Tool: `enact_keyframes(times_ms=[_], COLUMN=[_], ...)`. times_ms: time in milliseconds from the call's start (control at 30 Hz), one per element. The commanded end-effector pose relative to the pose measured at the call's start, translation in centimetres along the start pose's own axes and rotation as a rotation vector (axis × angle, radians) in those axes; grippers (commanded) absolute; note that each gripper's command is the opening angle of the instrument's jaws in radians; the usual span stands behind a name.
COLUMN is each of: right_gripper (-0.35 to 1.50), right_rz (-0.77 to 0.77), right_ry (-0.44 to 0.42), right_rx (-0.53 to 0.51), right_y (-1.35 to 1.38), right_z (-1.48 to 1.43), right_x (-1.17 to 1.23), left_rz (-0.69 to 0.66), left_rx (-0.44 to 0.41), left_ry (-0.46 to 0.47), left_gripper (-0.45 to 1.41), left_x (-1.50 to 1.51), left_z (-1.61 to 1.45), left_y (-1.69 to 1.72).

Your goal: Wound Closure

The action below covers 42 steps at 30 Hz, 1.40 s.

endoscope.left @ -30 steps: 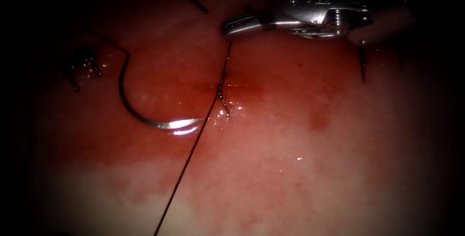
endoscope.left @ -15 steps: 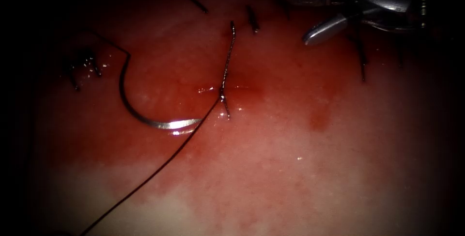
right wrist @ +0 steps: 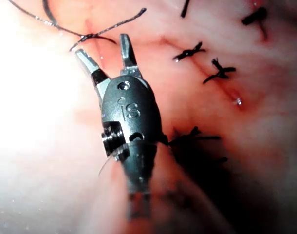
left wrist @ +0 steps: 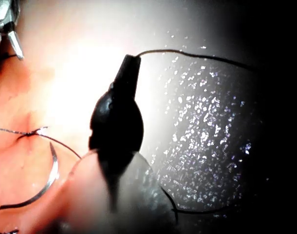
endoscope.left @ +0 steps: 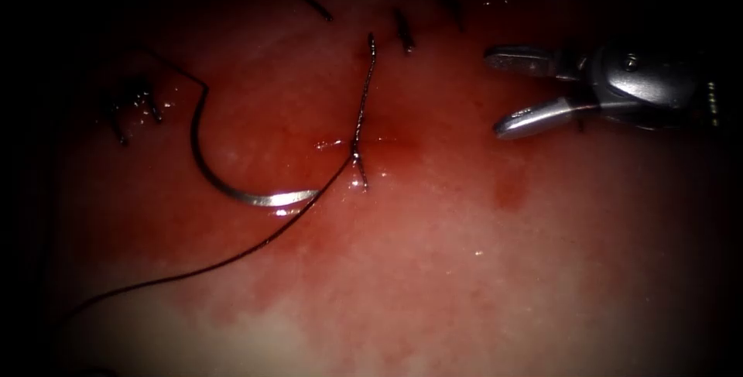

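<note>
In the endoscope view the thread (endoscope.left: 232,259) runs nearest, sweeping from the dark lower left up across the tissue (endoscope.left: 480,269) to the knot (endoscope.left: 357,152) at the cut, passing just beside the needle's tip. The curved needle (endoscope.left: 232,187) lies free on the tissue left of the cut, held by neither tool and not driven in. From the knot a short thread tail (endoscope.left: 365,87) rises away from the viewer. Right of the cut, the right arm's tool (endoscope.left: 503,90) hovers with its jaws spread apart, grasping nothing. Farther back sit cut thread ends (endoscope.left: 402,32) and older stitches (endoscope.left: 135,106) at far left.

The left wrist view adds the left arm's tool (left wrist: 128,66), a dark silhouette clenched on the thread (left wrist: 187,52), with the needle (left wrist: 48,180) lying beyond it. The right wrist view shows the released jaws of the right tool (right wrist: 105,56) close up, the thread tail (right wrist: 114,27) just past them, and knotted stitches (right wrist: 207,63) along the closed cut.
</note>
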Motion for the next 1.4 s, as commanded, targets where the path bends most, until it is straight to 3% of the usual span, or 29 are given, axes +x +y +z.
enact_keyframes(times_ms=[33,200,233,400,567,600,633,667,700,733,767,867,1067,1133,1167,1200,1233,1300,1367,1400], right_gripper=[0.81,0.81,0.91,0.93,0.93,0.93,0.93,0.93,0.93,0.93,0.93,0.93,0.93,0.93,0.93,0.93,0.93,0.93,0.93,0.93], right_rz=[-0.004,-0.035,-0.047,-0.075,-0.084,-0.084,-0.083,-0.082,-0.082,-0.082,-0.083,-0.084,-0.085,-0.086,-0.087,-0.088,-0.088,-0.089,-0.09,-0.092], right_ry=[0.001,0.001,0.002,-0.022,-0.02,-0.02,-0.02,-0.02,-0.021,-0.021,-0.02,-0.023,-0.022,-0.021,-0.021,-0.023,-0.023,-0.023,-0.023,-0.028], right_rx=[0.003,0.002,0.001,0.033,0.038,0.038,0.039,0.038,0.038,0.038,0.039,0.04,0.036,0.039,0.038,0.039,0.039,0.038,0.038,0.039], right_y=[-0.11,-0.13,-0.18,-0.36,-0.38,-0.38,-0.38,-0.37,-0.37,-0.37,-0.38,-0.38,-0.4,-0.4,-0.4,-0.41,-0.41,-0.41,-0.41,-0.41], right_z=[0.08,0.05,0.05,0.04,-0.01,-0.02,-0.02,-0.02,-0.02,-0.02,-0.02,-0.02,0.01,0.01,0.02,0.02,0.02,0.03,0.03,0.04], right_x=[-0.08,-0.08,-0.13,-0.29,-0.35,-0.35,-0.35,-0.34,-0.34,-0.34,-0.35,-0.35,-0.36,-0.37,-0.37,-0.38,-0.38,-0.39,-0.4,-0.41], left_rz=[0.009,0.041,0.045,0.048,0.014,-0.016,-0.058,-0.193,-0.245,-0.245,-0.322,-0.366,-0.444,-0.439,-0.394,-0.331,-0.331,-0.314,-0.323,-0.399], left_rx=[0.0,0.012,0.021,0.055,0.087,0.096,0.106,0.156,0.191,0.191,0.29,0.338,0.339,0.338,0.327,0.306,0.306,0.271,0.264,0.276], left_ry=[0.02,0.079,0.098,0.152,0.145,0.141,0.136,0.11,0.09,0.09,0.026,-0.042,-0.177,-0.19,-0.218,-0.268,-0.268,-0.347,-0.361,-0.353], left_gripper=[-0.45,-0.45,-0.45,-0.45,-0.45,-0.16,0.24,0.86,1.06,1.06,1.21,1.21,1.11,1.09,1.01,0.81,0.81,0.42,0.41,0.41], left_x=[-0.02,0.09,0.12,0.25,0.32,0.32,0.32,0.31,0.3,0.3,0.29,0.27,0.1,0.06,0.01,-0.1,-0.1,-0.32,-0.39,-0.56], left_z=[0.12,0.28,0.35,0.45,0.45,0.43,0.41,0.34,0.31,0.31,0.18,0.02,-0.62,-0.7,-0.8,-0.92,-0.92,-0.98,-0.97,-0.9], left_y=[-0.03,-0.37,-0.48,-0.7,-0.8,-0.78,-0.75,-0.63,-0.57,-0.57,-0.42,-0.29,0.09,0.12,0.15,0.19,0.19,0.19,0.19,0.19])
